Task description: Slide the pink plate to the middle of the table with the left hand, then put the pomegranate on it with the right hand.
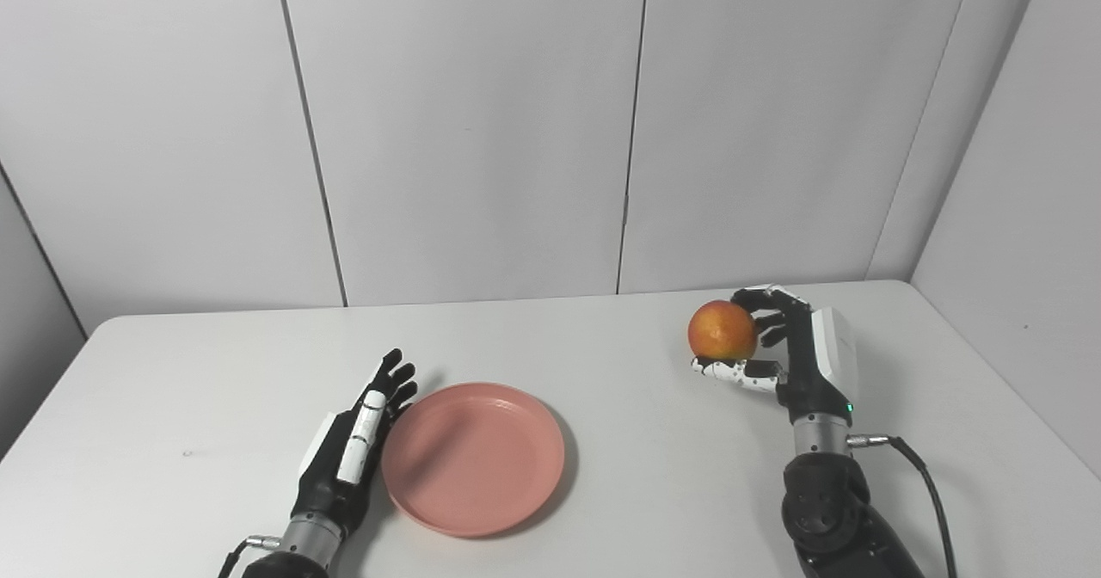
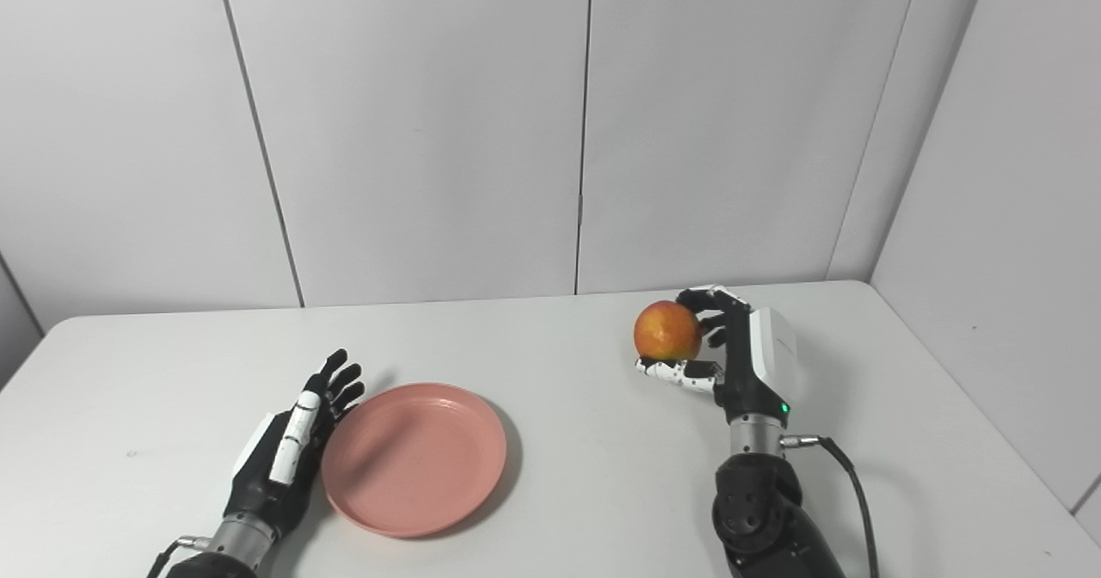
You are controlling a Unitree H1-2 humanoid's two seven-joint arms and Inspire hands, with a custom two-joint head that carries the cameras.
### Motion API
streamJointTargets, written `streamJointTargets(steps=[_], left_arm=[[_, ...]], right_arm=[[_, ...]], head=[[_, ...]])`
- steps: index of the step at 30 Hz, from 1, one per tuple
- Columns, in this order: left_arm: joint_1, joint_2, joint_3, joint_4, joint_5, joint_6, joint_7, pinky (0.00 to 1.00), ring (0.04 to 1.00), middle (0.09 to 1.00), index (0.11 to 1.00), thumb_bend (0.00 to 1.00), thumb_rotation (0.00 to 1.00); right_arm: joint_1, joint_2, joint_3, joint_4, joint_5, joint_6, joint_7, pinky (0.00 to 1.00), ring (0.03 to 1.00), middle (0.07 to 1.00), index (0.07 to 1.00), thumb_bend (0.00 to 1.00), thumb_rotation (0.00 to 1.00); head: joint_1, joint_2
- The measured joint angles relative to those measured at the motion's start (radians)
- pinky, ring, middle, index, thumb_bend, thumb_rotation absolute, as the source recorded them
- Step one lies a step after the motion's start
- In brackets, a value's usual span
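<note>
Pink plate (image 1: 473, 458) sits flat on the bench (image 1: 654, 475), lower centre of frame, a bit left of middle. Left hand (image 1: 348, 453) lies edge-on just beside the plate's left rim, fingers (image 1: 394, 380) straight and held together, holding nothing. Whether it actually touches the rim I can't tell; it's right up against it at least.

Right hand (image 1: 787, 346) is at right of frame, well apart from the plate, fingers curled over the top of the pomegranate (image 1: 722, 330), thumb under it. The fruit looks raised off the bench; a shadow shows below.

My read: the slide step is done or nearly so, since the plate is close to mid-bench, and the second step is in hand with the fruit already grasped.

Next move calls for:
- carrying the pomegranate left and toward the bottom of frame until it is over the plate's centre
- lowering it before the fingers let go; it's round and will roll on a shallow plate if dropped
- keeping the left hand out of the path, or against the rim to steady the plate

Risk: a light plate may skid if bumped.
</note>
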Motion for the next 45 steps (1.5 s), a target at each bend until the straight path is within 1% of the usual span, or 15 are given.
streamJointTargets(steps=[4,6,10,12,16,19,24,27,32,35,37,40,45], left_arm=[[0.0,-0.011,-0.005,-0.002,0.004,0.0,0.008,0.95,0.963,0.972,0.982,0.58,1.0],[0.001,-0.014,-0.011,-0.003,0.009,0.0,0.012,0.95,0.963,0.972,0.981,0.58,1.0],[0.001,-0.02,-0.019,-0.004,0.023,0.0,0.022,0.93,0.955,0.965,0.968,0.58,1.0],[0.001,-0.027,-0.02,-0.004,0.029,0.0,0.037,0.93,0.953,0.962,0.964,0.57,1.0],[0.001,-0.047,-0.027,-0.003,0.062,-0.001,0.067,0.9,0.934,0.942,0.942,0.57,1.0],[0.001,-0.055,-0.034,-0.003,0.107,-0.001,0.107,0.87,0.909,0.916,0.915,0.57,1.0],[0.0,-0.08,-0.041,-0.003,0.157,-0.001,0.16,0.86,0.904,0.909,0.906,0.56,1.0],[0.001,-0.086,-0.047,-0.003,0.178,0.0,0.184,0.85,0.9,0.904,0.902,0.56,1.0],[0.001,-0.092,-0.061,-0.006,0.205,0.015,0.212,0.85,0.905,0.91,0.904,0.57,1.0],[0.003,-0.093,-0.068,-0.009,0.212,0.018,0.216,0.86,0.908,0.913,0.906,0.57,1.0],[0.005,-0.094,-0.069,-0.014,0.214,0.02,0.218,0.86,0.907,0.914,0.905,0.57,1.0],[0.007,-0.096,-0.071,-0.016,0.22,0.021,0.222,0.86,0.909,0.918,0.907,0.58,1.0],[0.009,-0.099,-0.074,-0.021,0.22,0.026,0.226,0.87,0.91,0.917,0.905,0.6,1.0]], right_arm=[[0.02,0.007,0.027,-0.061,-0.008,0.0,0.045,0.44,0.51,0.481,0.501,0.52,0.0],[0.026,0.01,0.037,-0.074,-0.007,-0.004,0.064,0.44,0.505,0.479,0.503,0.52,0.0],[0.041,0.012,0.043,-0.078,0.004,-0.041,0.092,0.41,0.486,0.469,0.513,0.52,0.0],[0.052,0.013,0.044,-0.093,0.005,-0.058,0.099,0.41,0.486,0.467,0.515,0.52,0.0],[0.066,0.015,0.046,-0.111,0.01,-0.07,0.123,0.41,0.485,0.463,0.518,0.52,0.0],[0.077,0.024,0.048,-0.132,0.017,-0.09,0.141,0.41,0.478,0.462,0.519,0.52,0.0],[0.087,0.034,0.05,-0.157,0.028,-0.113,0.166,0.39,0.455,0.451,0.524,0.52,0.0],[0.091,0.044,0.066,-0.17,0.028,-0.135,0.18,0.4,0.467,0.465,0.515,0.52,0.0],[0.099,0.07,0.095,-0.19,0.028,-0.138,0.22,0.38,0.456,0.466,0.514,0.52,0.0],[0.1,0.088,0.115,-0.191,0.025,-0.141,0.238,0.4,0.461,0.462,0.517,0.52,0.0],[0.1,0.102,0.132,-0.191,0.005,-0.141,0.246,0.41,0.467,0.461,0.516,0.52,0.0],[0.097,0.127,0.155,-0.179,-0.014,-0.145,0.252,0.38,0.446,0.451,0.52,0.52,0.0],[0.083,0.154,0.166,-0.125,-0.024,-0.16,0.253,0.37,0.442,0.449,0.523,0.52,0.0]], head=[[0.017,0.002],[0.023,0.0],[0.04,0.003],[0.041,0.005],[0.06,0.002],[0.077,0.0],[0.094,-0.002],[0.106,0.0],[0.115,0.003],[0.117,0.003],[0.117,0.003],[0.115,0.003],[0.112,0.005]])
